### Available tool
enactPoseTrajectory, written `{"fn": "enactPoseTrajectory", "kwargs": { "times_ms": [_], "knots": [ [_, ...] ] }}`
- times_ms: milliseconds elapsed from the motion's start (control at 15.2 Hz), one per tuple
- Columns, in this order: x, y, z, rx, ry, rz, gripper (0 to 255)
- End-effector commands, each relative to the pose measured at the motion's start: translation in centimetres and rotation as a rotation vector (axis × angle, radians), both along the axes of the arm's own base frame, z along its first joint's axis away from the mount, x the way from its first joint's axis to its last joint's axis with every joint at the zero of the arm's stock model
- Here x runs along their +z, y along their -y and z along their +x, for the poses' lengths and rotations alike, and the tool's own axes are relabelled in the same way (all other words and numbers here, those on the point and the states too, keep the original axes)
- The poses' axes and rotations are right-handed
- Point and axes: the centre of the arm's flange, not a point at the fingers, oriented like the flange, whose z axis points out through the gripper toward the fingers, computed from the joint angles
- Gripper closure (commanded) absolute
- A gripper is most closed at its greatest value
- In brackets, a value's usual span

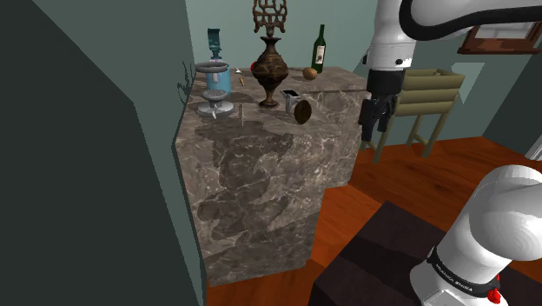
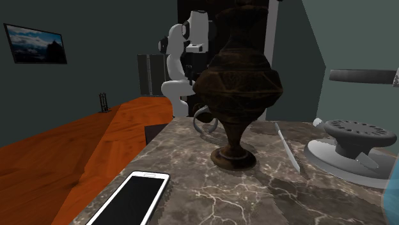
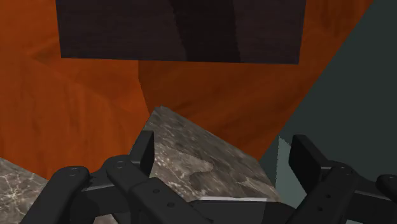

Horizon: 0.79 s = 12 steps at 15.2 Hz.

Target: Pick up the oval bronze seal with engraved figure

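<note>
Gripper (image 1: 373,127): fingers (image 3: 145,151) spread, holding nothing; hangs upper right of centre in shoulder view, off marble counter's (image 1: 261,174) right edge. Oval bronze seal (image 1: 301,111): on countertop, left of gripper, beside dark vase (image 1: 270,69).

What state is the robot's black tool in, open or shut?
Open: in the wrist view the tool has its two fingers well apart, clasping nothing.
</note>
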Motion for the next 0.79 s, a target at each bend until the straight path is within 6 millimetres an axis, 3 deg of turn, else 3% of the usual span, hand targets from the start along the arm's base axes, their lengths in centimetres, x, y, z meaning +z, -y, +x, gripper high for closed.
{"fn": "enactPoseTrajectory", "kwargs": {
  "times_ms": [0, 726],
  "knots": [
    [0.0, 0.0, 0.0, 0.0, 0.0, 0.0, 0],
    [-4.3, -0.8, 10.0, -0.379, 0.237, -0.065, 0]
  ]
}}
